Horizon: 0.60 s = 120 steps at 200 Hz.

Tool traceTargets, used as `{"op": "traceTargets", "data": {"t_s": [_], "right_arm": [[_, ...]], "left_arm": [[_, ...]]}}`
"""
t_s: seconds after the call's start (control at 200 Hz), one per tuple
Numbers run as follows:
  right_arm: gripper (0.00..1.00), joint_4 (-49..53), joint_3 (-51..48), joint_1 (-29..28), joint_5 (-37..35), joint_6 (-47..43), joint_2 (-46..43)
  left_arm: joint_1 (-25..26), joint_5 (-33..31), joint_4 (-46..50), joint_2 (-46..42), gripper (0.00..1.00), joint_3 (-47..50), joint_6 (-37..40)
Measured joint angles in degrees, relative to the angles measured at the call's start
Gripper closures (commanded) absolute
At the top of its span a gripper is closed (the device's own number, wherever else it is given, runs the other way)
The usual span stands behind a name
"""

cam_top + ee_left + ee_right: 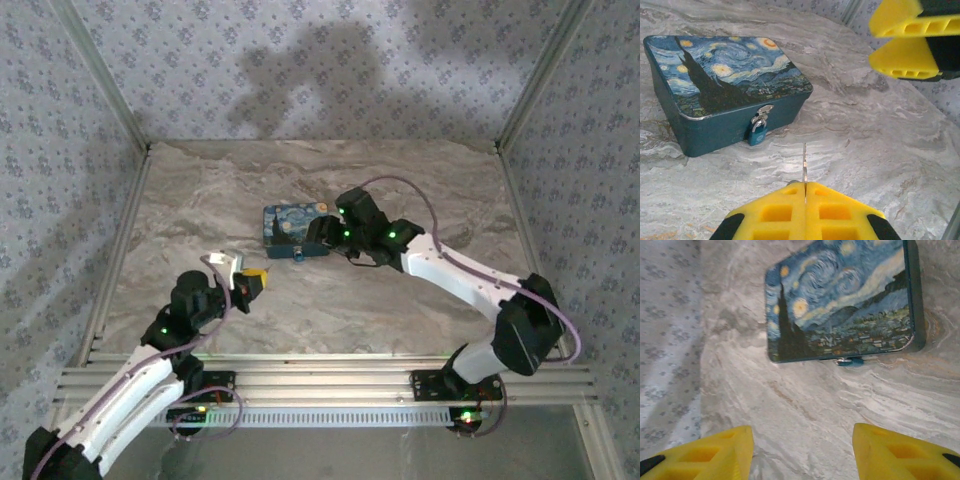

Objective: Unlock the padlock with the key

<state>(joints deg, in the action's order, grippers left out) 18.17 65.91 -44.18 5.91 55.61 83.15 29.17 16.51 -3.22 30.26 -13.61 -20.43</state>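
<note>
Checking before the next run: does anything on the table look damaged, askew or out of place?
Nothing stands out. The tin box sits flat with its lid shut, and the small blue padlock hangs from its front hasp.

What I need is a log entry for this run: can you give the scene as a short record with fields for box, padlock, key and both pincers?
box: blue tin with a night-sky print, lid closed, flat on the marble table
padlock: small, blue, hanging from the box's front hasp
key: thin blade pointing toward the padlock, apart from it
left pincer: shut on the key
right pincer: open, empty, near the box
</note>
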Motion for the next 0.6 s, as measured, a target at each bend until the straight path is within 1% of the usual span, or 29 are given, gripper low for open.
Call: {"op": "traceTargets", "data": {"t_s": [0.205,0.39,0.455,0.6], "right_arm": [[0.45,-0.5,-0.15,-1.27,1.07,-0.83,-1.27],[0.46,-4.11,-0.5,-2.25,4.76,-2.43,-1.27],[0.48,-6.58,-1.22,-2.36,6.36,-2.75,-1.31],[0.56,-12.24,-3.34,-2.36,9.42,-3.28,-1.64]], "left_arm": [[-0.72,4.96,0.24,1.16,1.0,-2.51,-2.21],[-1.81,10.97,-4.33,5.79,1.0,-5.03,-7.26],[-2.03,12.94,-7.21,8.0,1.0,-5.57,-9.88],[-2.19,16.83,-14.1,12.09,1.0,-5.99,-16.41]]}}
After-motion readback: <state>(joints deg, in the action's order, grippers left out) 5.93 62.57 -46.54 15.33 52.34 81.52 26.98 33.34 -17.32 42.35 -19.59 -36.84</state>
